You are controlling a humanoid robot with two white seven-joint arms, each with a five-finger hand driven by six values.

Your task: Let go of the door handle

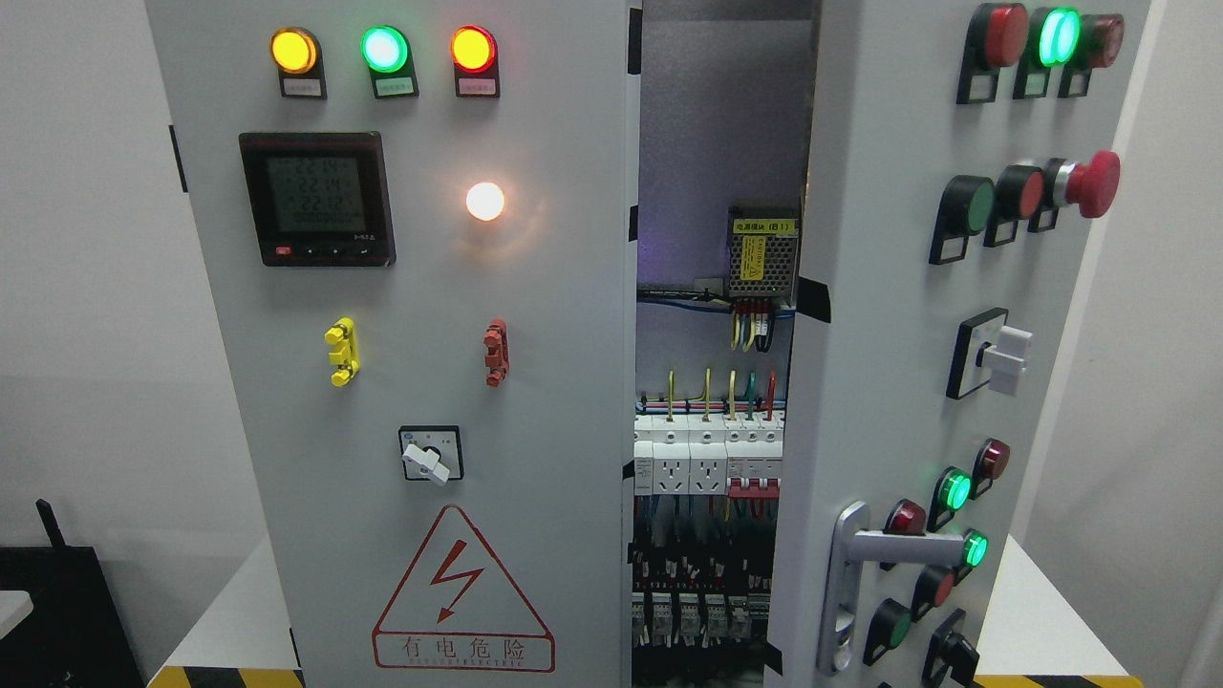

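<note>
Fingers of mine are nowhere in the head view, neither hand nor arm, so I cannot tell whether they are spread or curled. Nothing touches the door handle (865, 573), a silvery lever low on the right-hand cabinet door (884, 315), which stands ajar and shows the breakers (707, 459) and wiring inside. I judge the release already done. That lever looks like rigid metal, smooth and probably a little slippery, stiff on its pivot; its horizontal bar is where I would take hold. It sits near the green indicator lamps (963, 521), so careless fingers could knock them.
</note>
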